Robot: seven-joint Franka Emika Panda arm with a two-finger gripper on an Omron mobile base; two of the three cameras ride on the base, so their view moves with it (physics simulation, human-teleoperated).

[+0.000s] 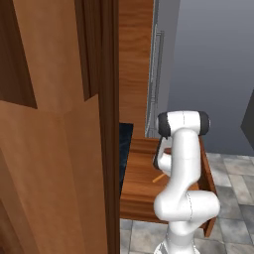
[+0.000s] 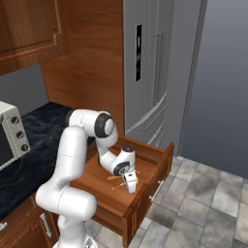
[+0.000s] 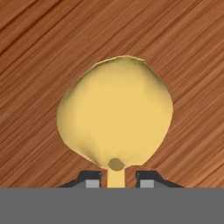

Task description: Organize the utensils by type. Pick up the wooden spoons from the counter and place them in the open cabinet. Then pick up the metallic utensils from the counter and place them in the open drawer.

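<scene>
One open drawer [image 2: 145, 191], one yellow spoon [image 3: 114, 118], one toaster oven [image 2: 10, 133], one fridge [image 2: 155, 72].

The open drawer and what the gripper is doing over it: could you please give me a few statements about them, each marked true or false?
1. The gripper is down inside the open drawer. True.
2. In the hand view, a yellow spoon lies over the drawer's wooden floor, its neck between the fingertips. True.
3. The drawer is pushed fully shut. False: it stands pulled out over the tiled floor.
4. A toaster oven sits on the dark counter. True.
5. The spoon bowl is dark blue. False: it is pale yellow.
</scene>
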